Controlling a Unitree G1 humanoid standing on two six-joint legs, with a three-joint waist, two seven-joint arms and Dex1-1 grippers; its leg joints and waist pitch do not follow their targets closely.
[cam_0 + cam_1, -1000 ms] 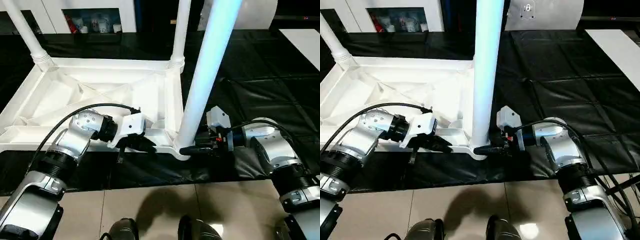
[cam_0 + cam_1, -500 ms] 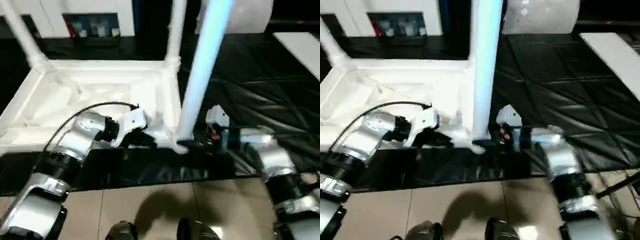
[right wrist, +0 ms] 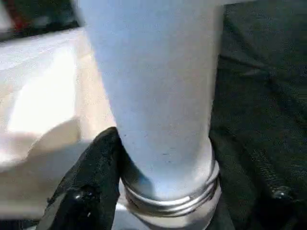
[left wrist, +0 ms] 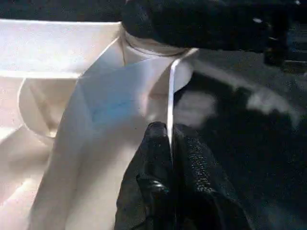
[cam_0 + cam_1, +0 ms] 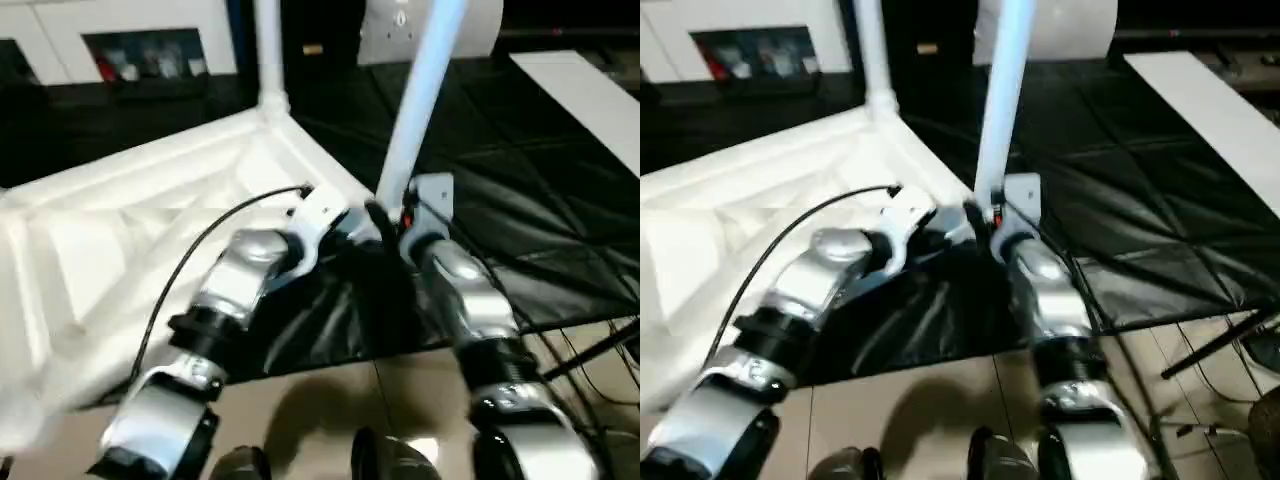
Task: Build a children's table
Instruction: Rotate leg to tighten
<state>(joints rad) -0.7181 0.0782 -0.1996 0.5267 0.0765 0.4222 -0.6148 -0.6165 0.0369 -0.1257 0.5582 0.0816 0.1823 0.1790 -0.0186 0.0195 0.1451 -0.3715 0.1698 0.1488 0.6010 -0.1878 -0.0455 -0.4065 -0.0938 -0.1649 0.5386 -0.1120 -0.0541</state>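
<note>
White leg (image 3: 158,96) — R pincer (image 3: 158,191) round base

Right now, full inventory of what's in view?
Table top: one, white, upside down on the workbench, ribbed underside up.
Near leg: one, white, upright in the top's near corner socket.
Far leg: one, white, upright in the far corner socket.
Workbench: one, black sheet cover, under the table top.
Cabinet: one, white, in the background with small items on a shelf.
Floor: beige tiles, below the workbench edge.
Left gripper: one, black, shut on the table top's thin rim by the near corner.
Right gripper: one, black, shut on the near leg at its base.
</note>
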